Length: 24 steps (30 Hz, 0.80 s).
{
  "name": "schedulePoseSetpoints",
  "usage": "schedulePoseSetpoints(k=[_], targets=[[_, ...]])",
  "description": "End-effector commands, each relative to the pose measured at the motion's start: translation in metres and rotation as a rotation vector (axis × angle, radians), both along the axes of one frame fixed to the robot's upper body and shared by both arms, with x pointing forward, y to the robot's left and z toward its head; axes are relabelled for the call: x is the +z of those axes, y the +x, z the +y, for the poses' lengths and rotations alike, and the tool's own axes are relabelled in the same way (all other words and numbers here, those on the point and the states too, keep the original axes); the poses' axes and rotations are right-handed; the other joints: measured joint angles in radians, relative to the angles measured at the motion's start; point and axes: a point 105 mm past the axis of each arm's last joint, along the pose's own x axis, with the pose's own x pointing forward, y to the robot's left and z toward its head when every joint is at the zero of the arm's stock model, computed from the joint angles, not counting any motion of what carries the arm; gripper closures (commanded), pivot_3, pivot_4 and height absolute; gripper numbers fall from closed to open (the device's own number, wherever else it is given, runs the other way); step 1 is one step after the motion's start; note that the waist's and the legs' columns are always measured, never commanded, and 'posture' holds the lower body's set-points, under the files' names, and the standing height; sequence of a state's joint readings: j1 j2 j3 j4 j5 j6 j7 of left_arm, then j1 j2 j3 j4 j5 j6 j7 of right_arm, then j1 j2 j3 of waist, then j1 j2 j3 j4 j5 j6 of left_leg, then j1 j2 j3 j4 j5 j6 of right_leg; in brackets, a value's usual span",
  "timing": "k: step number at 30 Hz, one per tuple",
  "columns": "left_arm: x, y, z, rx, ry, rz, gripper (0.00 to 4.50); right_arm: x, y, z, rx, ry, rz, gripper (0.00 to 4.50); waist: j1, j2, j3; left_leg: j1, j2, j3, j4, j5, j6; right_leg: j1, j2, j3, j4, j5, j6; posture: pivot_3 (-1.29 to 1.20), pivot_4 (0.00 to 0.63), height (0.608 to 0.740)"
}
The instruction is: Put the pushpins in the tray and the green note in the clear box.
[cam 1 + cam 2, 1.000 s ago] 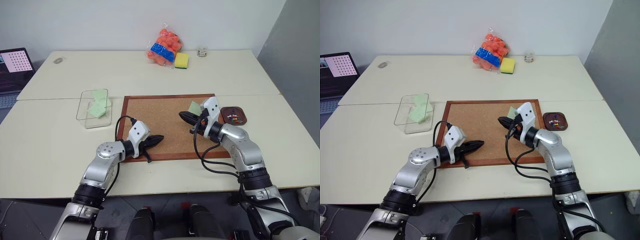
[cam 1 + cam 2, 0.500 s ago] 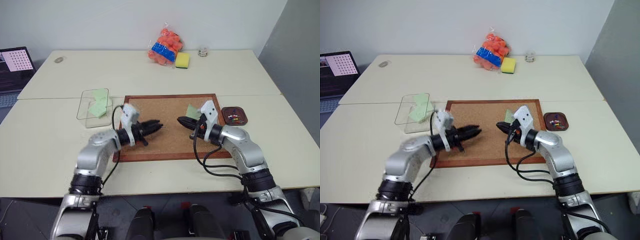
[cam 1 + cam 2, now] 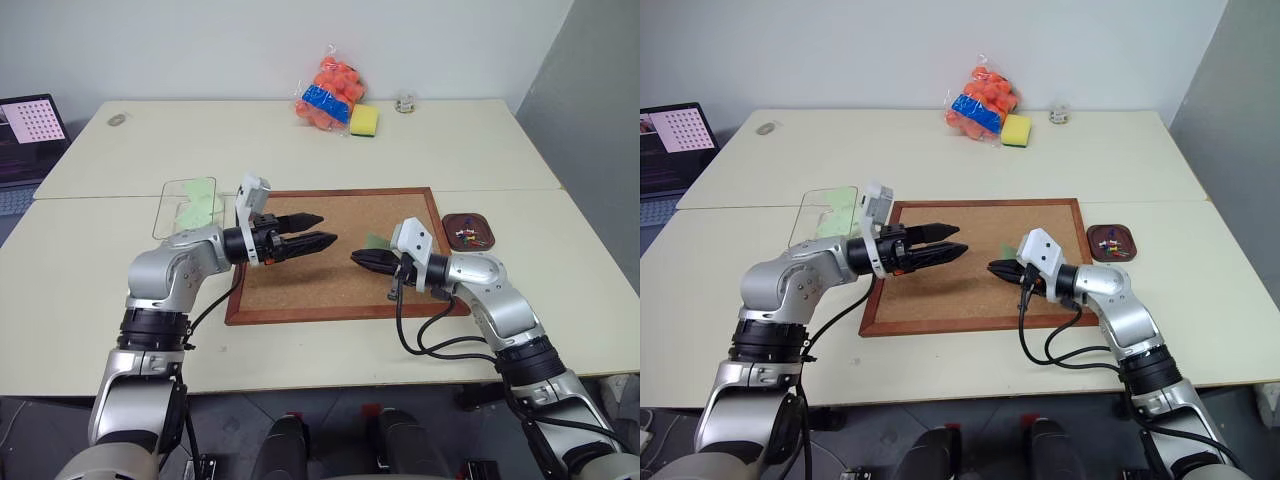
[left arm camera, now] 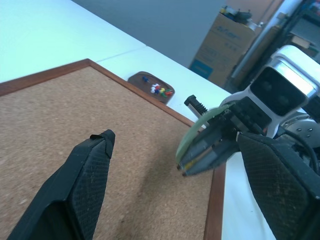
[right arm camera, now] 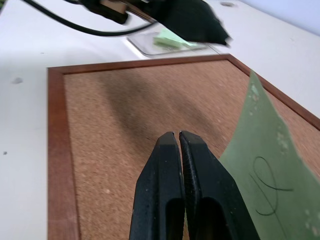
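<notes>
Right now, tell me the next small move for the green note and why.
Probably bring the open left gripper in onto the free edge of the green note. The right gripper, shut on that note, holds it above the corkboard facing the left one, and the clear box lies on the left arm's side.

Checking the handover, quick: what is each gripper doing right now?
Left gripper: open, holding nothing.
Right gripper: shut on the pale green paper note.

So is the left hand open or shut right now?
Open. The left hand hovers above the corkboard with its two black fingers clearly spread apart, facing the right hand.
</notes>
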<state>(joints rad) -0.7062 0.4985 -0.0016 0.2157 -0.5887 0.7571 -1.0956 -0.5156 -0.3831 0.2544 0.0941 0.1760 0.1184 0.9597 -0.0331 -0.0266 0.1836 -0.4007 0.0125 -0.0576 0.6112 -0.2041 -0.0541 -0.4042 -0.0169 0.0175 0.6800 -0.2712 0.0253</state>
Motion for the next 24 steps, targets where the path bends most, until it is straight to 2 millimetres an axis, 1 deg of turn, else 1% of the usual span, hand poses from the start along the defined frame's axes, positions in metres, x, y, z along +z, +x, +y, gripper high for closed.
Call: schedulePoseSetpoints(k=[1, 6, 9, 14, 24], targets=[[0.01, -0.006, -0.014, -0.096, 0.004, -0.041, 0.41, 0.016, -0.005, 0.008, 0.043, 0.034, -0.063, 4.5, 0.0, 0.0, 0.0, 0.0, 0.0, 0.0, 0.0, 0.0, 0.0, 0.0, 0.0, 0.0, 0.0, 0.0, 0.0, 0.0, 0.15, 0.74], [0.007, -0.011, -0.021, -0.156, 0.02, -0.038, 0.41, 0.021, -0.007, 0.012, 0.052, 0.051, -0.067, 4.5, 0.0, 0.0, 0.0, 0.0, 0.0, 0.0, 0.0, 0.0, 0.0, 0.0, 0.0, 0.0, 0.0, 0.0, 0.0, 0.0, 0.15, 0.74], [0.0, -0.015, -0.022, -0.191, 0.063, -0.043, 0.41, 0.021, -0.007, 0.012, 0.051, 0.054, -0.059, 4.5, 0.0, 0.0, 0.0, 0.0, 0.0, 0.0, 0.0, 0.0, 0.0, 0.0, 0.0, 0.0, 0.0, 0.0, 0.0, 0.0, 0.15, 0.74], [-0.003, -0.012, -0.02, -0.188, 0.073, -0.047, 0.41, 0.022, -0.009, 0.012, 0.053, 0.063, -0.051, 4.5, 0.0, 0.0, 0.0, 0.0, 0.0, 0.0, 0.0, 0.0, 0.0, 0.0, 0.0, 0.0, 0.0, 0.0, 0.0, 0.0, 0.15, 0.74], [-0.003, -0.009, -0.034, -0.204, 0.047, -0.068, 0.41, 0.026, -0.019, 0.025, 0.095, 0.089, -0.04, 4.5, 0.001, 0.0, 0.0, 0.0, 0.0, 0.0, 0.0, 0.0, 0.0, 0.0, 0.0, 0.0, 0.0, 0.0, 0.0, 0.0, 0.15, 0.74]])
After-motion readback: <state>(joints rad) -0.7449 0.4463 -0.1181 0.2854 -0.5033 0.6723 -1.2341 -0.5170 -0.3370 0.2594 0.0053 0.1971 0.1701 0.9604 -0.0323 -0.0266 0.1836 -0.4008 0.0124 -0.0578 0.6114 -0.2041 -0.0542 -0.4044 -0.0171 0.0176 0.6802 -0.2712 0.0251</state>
